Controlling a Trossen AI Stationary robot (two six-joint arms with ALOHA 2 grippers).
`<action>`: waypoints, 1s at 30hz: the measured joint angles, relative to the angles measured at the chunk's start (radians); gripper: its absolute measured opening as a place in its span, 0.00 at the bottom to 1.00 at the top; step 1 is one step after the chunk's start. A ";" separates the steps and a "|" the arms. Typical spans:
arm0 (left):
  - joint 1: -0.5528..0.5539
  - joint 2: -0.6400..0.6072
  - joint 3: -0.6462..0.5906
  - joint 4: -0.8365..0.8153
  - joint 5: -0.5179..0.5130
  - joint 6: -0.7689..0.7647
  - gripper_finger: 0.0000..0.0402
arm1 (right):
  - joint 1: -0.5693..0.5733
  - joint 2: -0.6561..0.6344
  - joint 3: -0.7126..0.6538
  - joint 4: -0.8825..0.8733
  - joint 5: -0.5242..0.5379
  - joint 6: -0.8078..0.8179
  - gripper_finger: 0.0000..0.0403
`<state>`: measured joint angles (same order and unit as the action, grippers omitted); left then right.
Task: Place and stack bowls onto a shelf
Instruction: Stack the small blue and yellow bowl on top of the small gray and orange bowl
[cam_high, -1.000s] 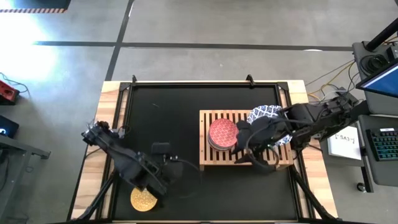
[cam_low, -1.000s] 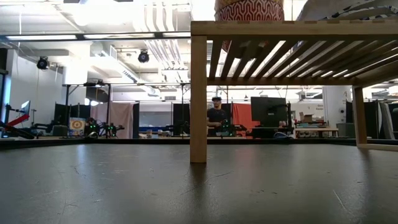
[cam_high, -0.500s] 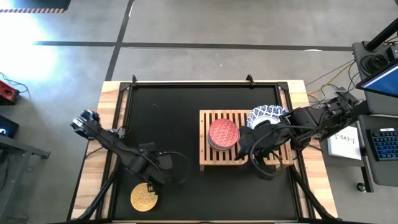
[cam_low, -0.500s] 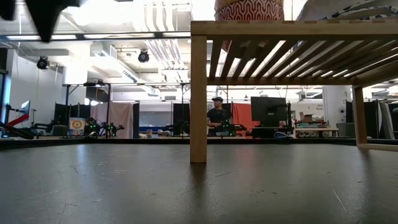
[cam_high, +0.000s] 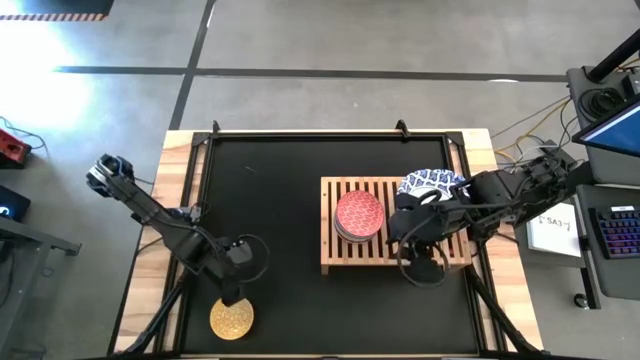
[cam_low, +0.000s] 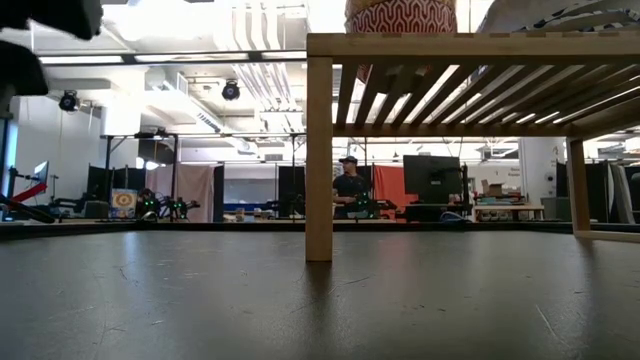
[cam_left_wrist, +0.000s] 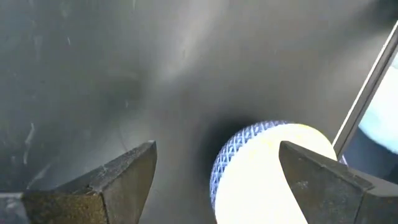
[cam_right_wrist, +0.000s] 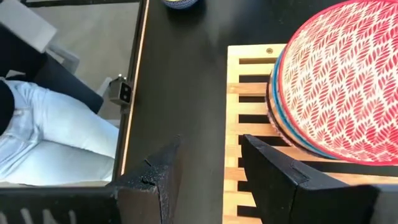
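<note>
- Overhead camera looks straight down, far off, taking in the whole table (cam_high: 300, 160) and both arms.
- Low camera sits at tabletop level, facing across into the room, close to the rack (cam_low: 420, 45).
- Left wrist camera looks down close over the yellow bowl (cam_left_wrist: 273, 168).
- Right wrist camera is near the red bowl (cam_right_wrist: 336, 87), which the overhead and low views share.

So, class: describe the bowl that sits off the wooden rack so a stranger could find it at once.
Start at the black table and go to its near left corner, well away from the slatted wooden rack. There the yellow bowl sits alone on the dark surface, right under the left claw. It is the only yellow one and the only bowl not on the rack.
</note>
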<state>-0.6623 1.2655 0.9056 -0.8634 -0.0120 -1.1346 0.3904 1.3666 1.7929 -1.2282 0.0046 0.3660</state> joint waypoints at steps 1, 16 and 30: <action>-0.006 -0.003 -0.007 0.000 0.005 -0.004 0.80 | 0.000 0.000 0.000 0.000 0.003 0.001 0.38; -0.144 0.119 -0.023 -0.011 0.048 -0.100 0.80 | 0.000 0.000 0.000 0.002 0.086 0.016 0.38; -0.142 0.280 -0.044 0.015 0.111 -0.115 0.79 | 0.000 0.002 0.000 0.002 0.086 0.017 0.38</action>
<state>-0.8040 1.5453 0.8616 -0.8487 0.0989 -1.2496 0.3904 1.3685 1.7930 -1.2259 0.0910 0.3832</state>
